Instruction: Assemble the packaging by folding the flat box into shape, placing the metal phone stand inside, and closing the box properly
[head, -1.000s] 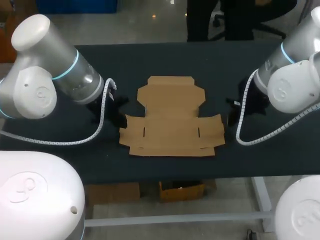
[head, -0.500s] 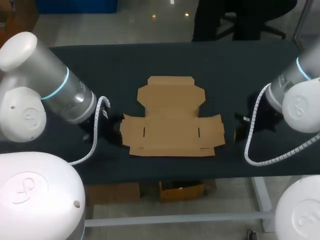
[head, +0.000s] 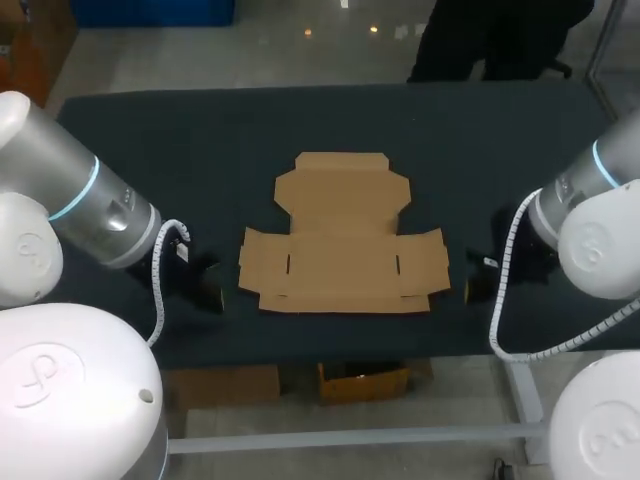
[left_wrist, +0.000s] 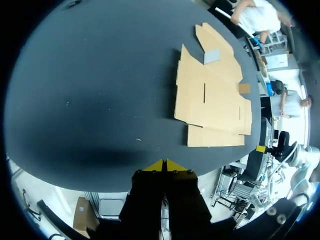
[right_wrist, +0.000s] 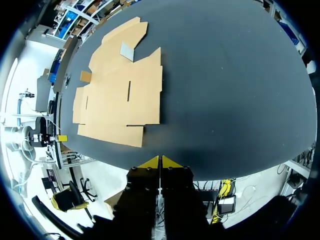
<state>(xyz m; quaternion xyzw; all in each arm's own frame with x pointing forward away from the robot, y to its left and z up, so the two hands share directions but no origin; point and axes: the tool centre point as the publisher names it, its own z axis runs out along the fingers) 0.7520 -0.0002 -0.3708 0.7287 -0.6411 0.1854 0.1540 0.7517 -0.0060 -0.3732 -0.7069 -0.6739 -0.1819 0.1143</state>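
Folding not begun | flat box (head: 343, 235) frame centre on tabletop (head: 250, 130) | left tool (left_wrist: 163, 165), right tool (right_wrist: 160, 161) pinched closed, empty | advise: open first, crease flaps evenly

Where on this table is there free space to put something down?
Widest: either side of the flat box, out to the left and the right. Also free: between it and the far edge of the table. Tightest: the strip between box and near edge.

Matt brown cardboard box (head: 342, 243), matt dark table (head: 200, 140)
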